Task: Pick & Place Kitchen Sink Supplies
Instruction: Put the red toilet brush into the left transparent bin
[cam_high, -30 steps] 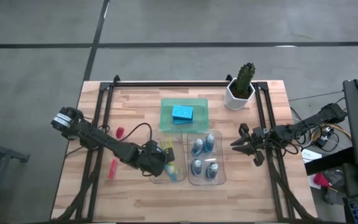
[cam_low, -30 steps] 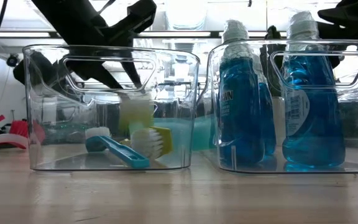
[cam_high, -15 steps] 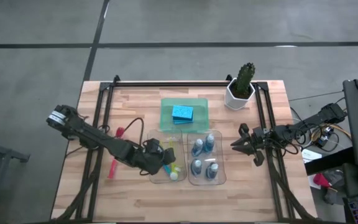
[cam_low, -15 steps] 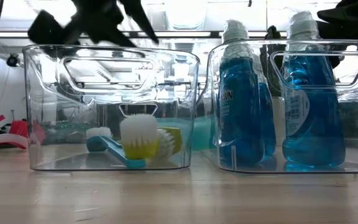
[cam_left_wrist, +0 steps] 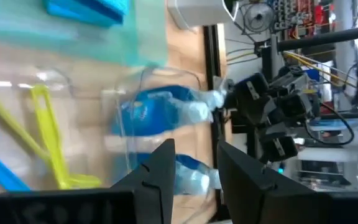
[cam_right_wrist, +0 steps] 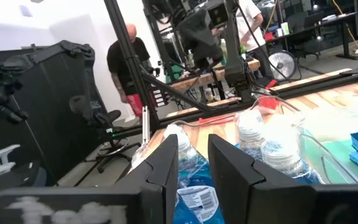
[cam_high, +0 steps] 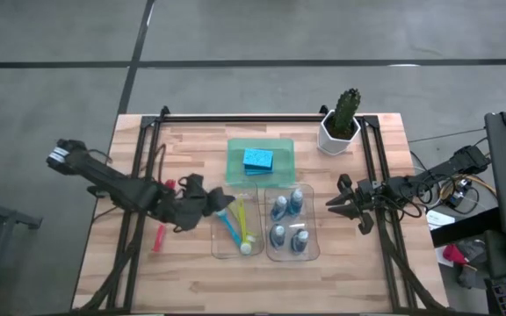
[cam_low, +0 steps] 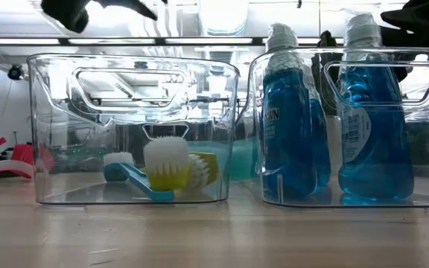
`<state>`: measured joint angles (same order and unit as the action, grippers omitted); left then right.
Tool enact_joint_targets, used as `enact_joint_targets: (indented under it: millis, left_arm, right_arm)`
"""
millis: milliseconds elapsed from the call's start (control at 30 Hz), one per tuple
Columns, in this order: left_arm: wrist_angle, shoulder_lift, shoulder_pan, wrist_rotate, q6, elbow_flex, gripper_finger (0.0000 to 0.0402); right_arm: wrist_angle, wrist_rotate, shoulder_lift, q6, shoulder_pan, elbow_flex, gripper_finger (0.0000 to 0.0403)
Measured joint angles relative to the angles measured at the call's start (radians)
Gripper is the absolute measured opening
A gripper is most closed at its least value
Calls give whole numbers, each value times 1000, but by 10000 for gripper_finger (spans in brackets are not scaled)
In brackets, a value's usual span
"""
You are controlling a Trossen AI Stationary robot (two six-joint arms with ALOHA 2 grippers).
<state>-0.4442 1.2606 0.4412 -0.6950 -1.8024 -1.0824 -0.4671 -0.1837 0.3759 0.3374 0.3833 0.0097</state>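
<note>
Three long-handled brushes, a blue brush (cam_high: 228, 226) and two yellow-green brushes (cam_high: 242, 228), lie side by side in the left clear bin (cam_high: 219, 250) near the middle of the bench (cam_high: 191, 281). In the low view their bristle heads rest on the bin floor, a yellow-green one in front of the blue handle. Just beside it, the right clear bin (cam_high: 313, 237) holds four upright bottles of blue liquid (cam_high: 288, 221). Behind both bins, a green tray (cam_high: 235, 149) carries a stack of blue sponges (cam_high: 258, 160). A red-pink brush (cam_high: 160, 237) lies on the bare bench left of the bins, with another red-pink piece (cam_high: 170, 185) a little farther back.

The left hand (cam_high: 220, 201) hangs at the rear left corner of the brush bin, its fingers (cam_left_wrist: 160, 168) parted and grasping nothing. The right hand (cam_high: 336, 200) waits to the right of the bottle bin, fingers (cam_right_wrist: 166, 163) apart and empty. A green cactus in a white pot (cam_high: 341, 123) stands at the back right. A person (cam_right_wrist: 127, 68) stands in the room beyond.
</note>
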Motion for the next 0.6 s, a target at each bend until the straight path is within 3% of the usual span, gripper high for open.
enact_joint_targets:
  millis: [333,600]
  left_arm:
    - [-396,-132,1,46,-31,0,110]
    - [-829,-130,1,255,-92,12,110]
  right_arm:
    - [0,0,0,0,0,0,71]
    - [0,0,0,0,0,0,75]
